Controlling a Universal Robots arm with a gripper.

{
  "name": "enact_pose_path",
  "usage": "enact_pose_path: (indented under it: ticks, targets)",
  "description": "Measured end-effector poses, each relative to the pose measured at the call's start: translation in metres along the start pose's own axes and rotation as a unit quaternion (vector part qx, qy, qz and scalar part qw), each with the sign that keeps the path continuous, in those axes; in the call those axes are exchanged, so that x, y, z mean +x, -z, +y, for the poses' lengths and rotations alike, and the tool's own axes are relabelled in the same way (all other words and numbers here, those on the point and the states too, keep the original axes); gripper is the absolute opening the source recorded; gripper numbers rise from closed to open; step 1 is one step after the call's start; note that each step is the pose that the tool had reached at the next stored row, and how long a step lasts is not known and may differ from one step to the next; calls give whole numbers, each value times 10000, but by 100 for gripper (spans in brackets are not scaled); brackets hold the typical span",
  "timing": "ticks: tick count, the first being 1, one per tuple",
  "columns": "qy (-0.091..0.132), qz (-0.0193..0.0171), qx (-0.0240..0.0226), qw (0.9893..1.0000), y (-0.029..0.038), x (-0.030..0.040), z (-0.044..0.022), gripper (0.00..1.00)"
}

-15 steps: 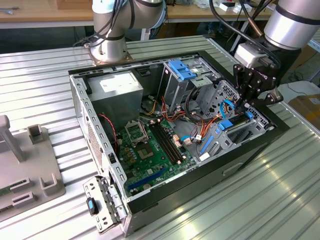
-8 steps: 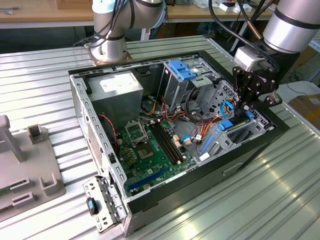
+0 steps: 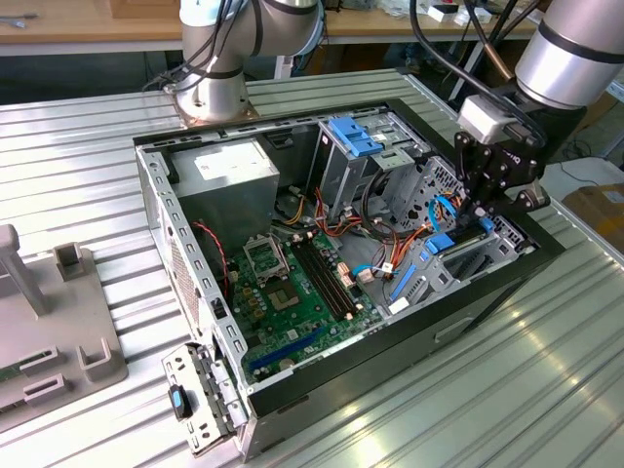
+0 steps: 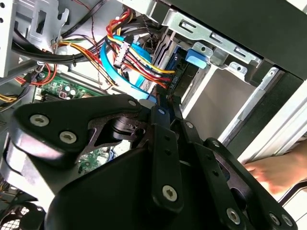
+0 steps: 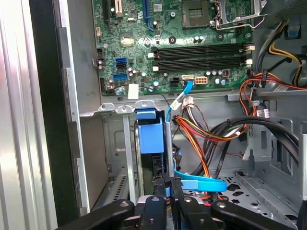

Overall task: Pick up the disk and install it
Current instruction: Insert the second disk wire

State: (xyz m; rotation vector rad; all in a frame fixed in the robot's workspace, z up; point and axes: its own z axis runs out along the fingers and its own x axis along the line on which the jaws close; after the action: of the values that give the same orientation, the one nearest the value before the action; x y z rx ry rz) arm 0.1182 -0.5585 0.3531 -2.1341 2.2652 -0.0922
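The disk, a dark drive in a bright blue carrier frame, stands on edge in the metal drive bay at the case's front corner. In the exterior view its blue frame shows just below my gripper, on that view's right. In both wrist views the two black fingers come almost together at the disk's near edge, with a sliver of blue between them. My gripper looks shut on the disk. The carrier's blue end tab lies beyond my gripper.
Bundled power wires and a flat blue cable crowd the space beside the bay. The motherboard, power supply and a blue bracket lie inside the open case. A person's hand rests outside the case wall. A grey fixture stands left.
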Motion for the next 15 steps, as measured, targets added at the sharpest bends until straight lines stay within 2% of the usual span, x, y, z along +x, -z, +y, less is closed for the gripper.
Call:
enact_pose_path:
  ticks: [3,5,9,11,12,13,14,15]
  targets:
    - [2,-3,5,10000,-2,2,-1,16]
    - [3,-24,27,10000,-5,8,0,16]
    - [3,-31,44,10000,-9,42,7,16]
    - [2,-50,66,10000,-22,67,16,16]
    - [0,-92,77,9999,-26,71,21,16]
    - [-4,-152,77,9999,-26,72,23,16]
    - [-11,-266,78,9996,-26,78,25,16]
    - [-15,-328,87,9994,-26,93,28,16]
